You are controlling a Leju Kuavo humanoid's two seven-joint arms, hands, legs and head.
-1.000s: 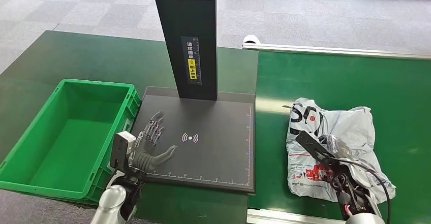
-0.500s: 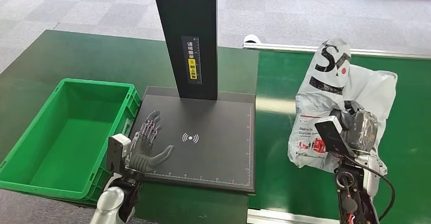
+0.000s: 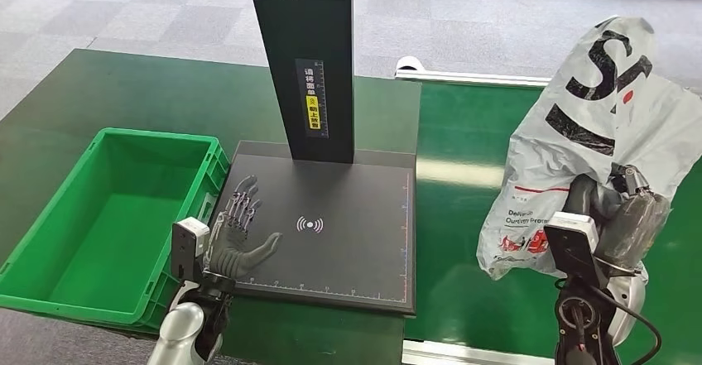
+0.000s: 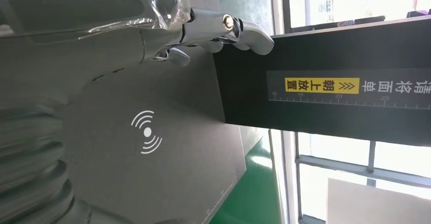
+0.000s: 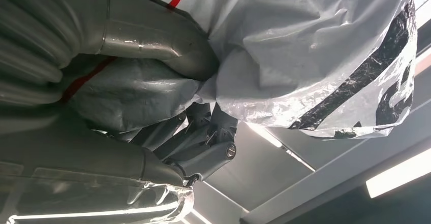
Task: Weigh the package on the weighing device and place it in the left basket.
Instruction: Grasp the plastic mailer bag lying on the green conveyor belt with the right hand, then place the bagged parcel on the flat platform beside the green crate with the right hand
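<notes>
On the right side of the green surface (image 3: 488, 133), right robot hand (image 3: 617, 208) is grasping the package (image 3: 596, 133) — a grey-white plastic mailer bag with black lettering and a red-printed label. Package is lifted clear of the surface, hanging up and over the hand, well apart from the weighing device (image 3: 331, 224). Right wrist view confirms the grasp: thumb (image 5: 152, 41) and dark fingers (image 5: 203, 148) bunched into crumpled bag film (image 5: 305, 56).

Left robot hand (image 3: 236, 232) is released, fingers spread, holding nothing — it sits at the left edge of the weighing device's dark platform; can't tell whether it touches the platform or hovers just above. Left wrist view shows its fingertips (image 4: 239, 28) extended toward the black upright column (image 4: 325, 82), with the white wireless symbol (image 4: 147, 132) printed on the platform just beside the hand.

Column rises from the back edge of the platform, carrying a yellow label and a ruler scale (image 3: 313, 100). Green basket (image 3: 50, 224) sits just left of the platform, nothing visible inside it. A metal rail (image 3: 497, 79) runs along the far edge of the surface.
</notes>
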